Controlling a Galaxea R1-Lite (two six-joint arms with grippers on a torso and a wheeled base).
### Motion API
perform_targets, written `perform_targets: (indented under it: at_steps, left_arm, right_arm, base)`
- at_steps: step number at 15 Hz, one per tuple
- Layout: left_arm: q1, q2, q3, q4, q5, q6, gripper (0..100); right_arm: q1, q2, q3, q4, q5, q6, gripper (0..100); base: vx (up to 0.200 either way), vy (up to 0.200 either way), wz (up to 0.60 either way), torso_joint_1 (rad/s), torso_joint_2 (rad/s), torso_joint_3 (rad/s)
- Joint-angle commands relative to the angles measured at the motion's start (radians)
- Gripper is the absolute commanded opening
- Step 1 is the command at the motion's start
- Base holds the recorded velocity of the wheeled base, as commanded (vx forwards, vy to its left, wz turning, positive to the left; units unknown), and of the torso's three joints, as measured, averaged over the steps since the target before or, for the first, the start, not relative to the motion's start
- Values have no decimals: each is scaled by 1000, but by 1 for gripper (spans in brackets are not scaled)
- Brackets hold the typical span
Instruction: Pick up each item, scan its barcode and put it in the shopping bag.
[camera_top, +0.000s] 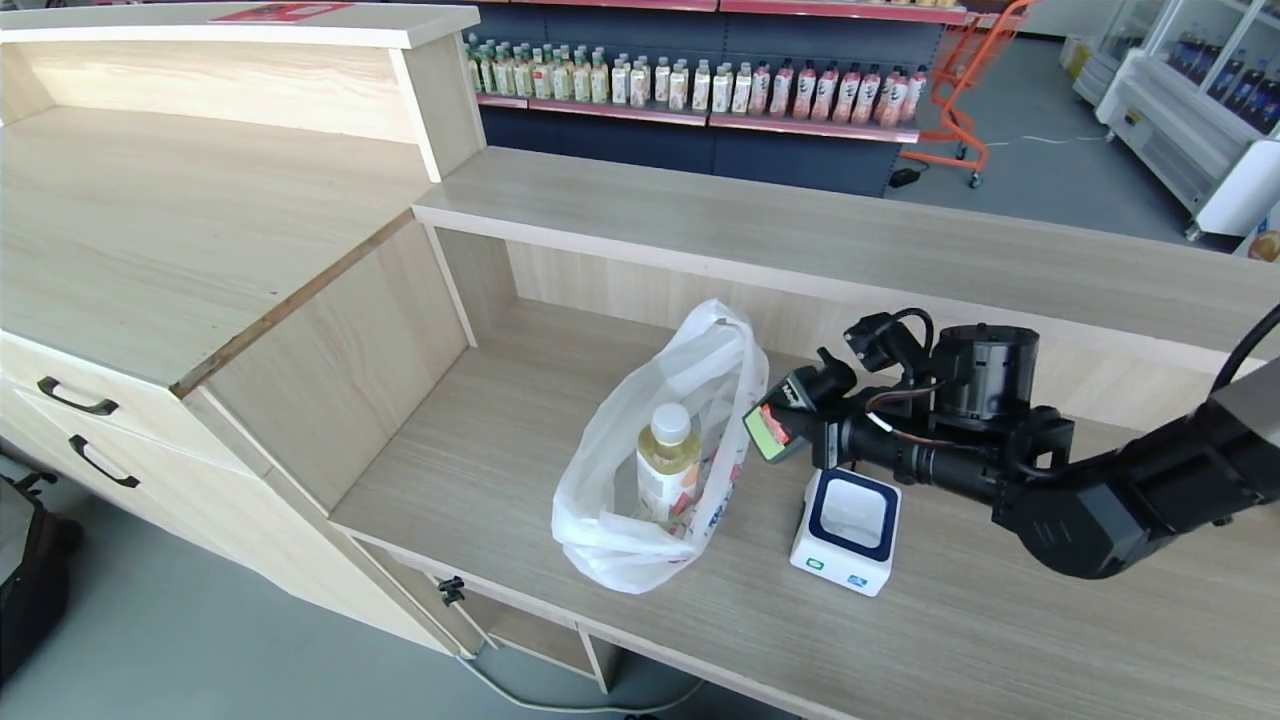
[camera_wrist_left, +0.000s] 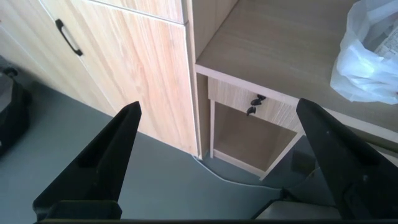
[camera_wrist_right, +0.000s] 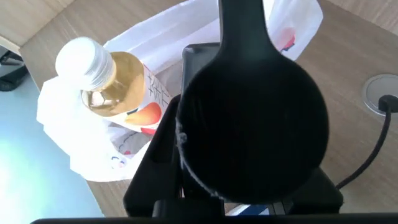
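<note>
1. The right gripper (camera_top: 785, 420) hangs just beside the shopping bag (camera_top: 705, 345), above the white scanner (camera_top: 848, 530) on the table (camera_top: 1000, 650). As far as the head view shows, it is clamped on a small item (camera_top: 768, 433) with a green and red face and a dark edge.
2. The small item looks light and stiff, probably a pack or a tub. A firm pinch across its sides should hold it, and the printed face needs to be left uncovered for the scan. What kind of pack it is cannot be told.
3. The shopping bag is thin white plastic, soft and slack. Its mouth gapes upward and its walls sag, so it will likely give way if pushed. An item is better dropped through the opening than pressed in.
4. A bottle (camera_top: 668, 460) with a white cap and pale yellow drink stands upright inside the bag. It seems fairly heavy and rigid, with a smooth, likely slippery body. It probably steadies the bag.
5. The left gripper (camera_wrist_left: 219, 109) is released, fingers spread wide, out over the floor beside the table's edge.
</note>
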Motion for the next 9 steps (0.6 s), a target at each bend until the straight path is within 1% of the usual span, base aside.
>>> perform_targets:
  at_steps: [1, 3, 4, 9]
  left_arm:
    - [0, 0, 0, 0, 1, 0, 100]
    - [0, 0, 0, 0, 1, 0, 100]
    - [0, 0, 0, 0, 1, 0, 100]
    - [0, 0, 0, 0, 1, 0, 100]
  right_arm:
    - [6, 124, -73, -55, -1, -18, 0]
    - [10, 186, -93, -111, -1, -62, 0]
    - [35, 215, -108, -118, 3, -78, 0]
    - [102, 338, -292, -114, 3, -104, 0]
  base:
    - [0, 0, 0, 0, 0, 0]
    - [0, 0, 0, 0, 0, 0]
    - [0, 0, 0, 0, 0, 0]
    - [0, 0, 0, 0, 0, 0]
